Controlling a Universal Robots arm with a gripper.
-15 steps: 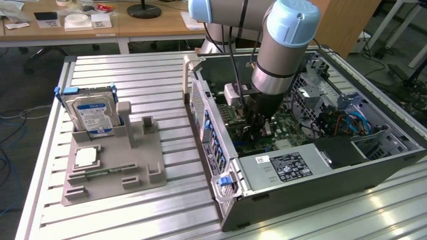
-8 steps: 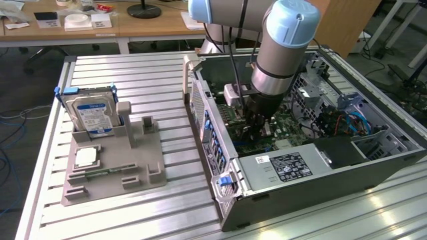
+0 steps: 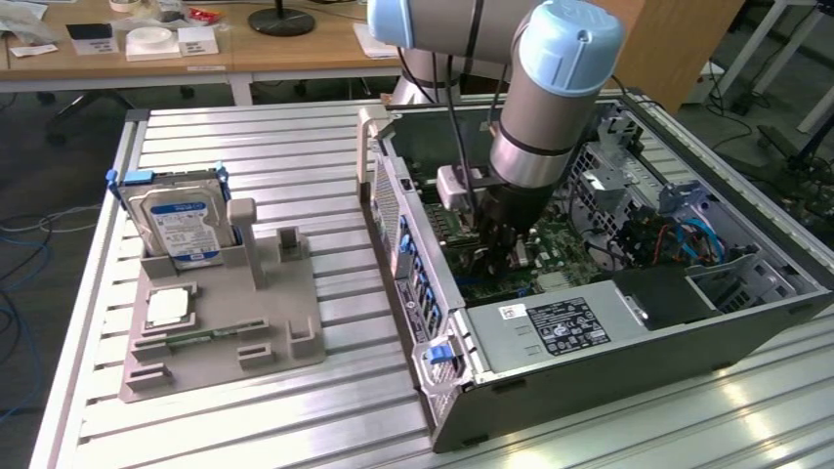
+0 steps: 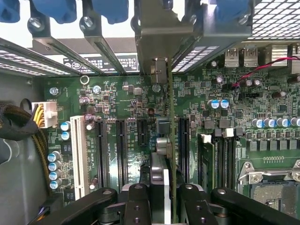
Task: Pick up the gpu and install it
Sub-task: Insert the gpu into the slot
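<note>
The tool [image 4: 161, 199] grips the gpu [image 4: 170, 154] edge-on above the motherboard [image 4: 126, 101] slots; board lettering is too small to read.

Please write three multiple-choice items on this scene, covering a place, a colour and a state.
1. Where is the gripper?
A. Inside the open computer case
B. Over the grey holder
C. Above the desk

2. What colour is the hard drive's label?
A. Red
B. Blue and white
C. Yellow

3. What does the gripper hold?
A. Nothing
B. The hard drive
C. The gpu

Answers: 1 A, the arm reaches into the case. 2 B, as seen on the upright drive. 3 C, the thin card stands edge-on between the fingers above the motherboard slots.
</note>
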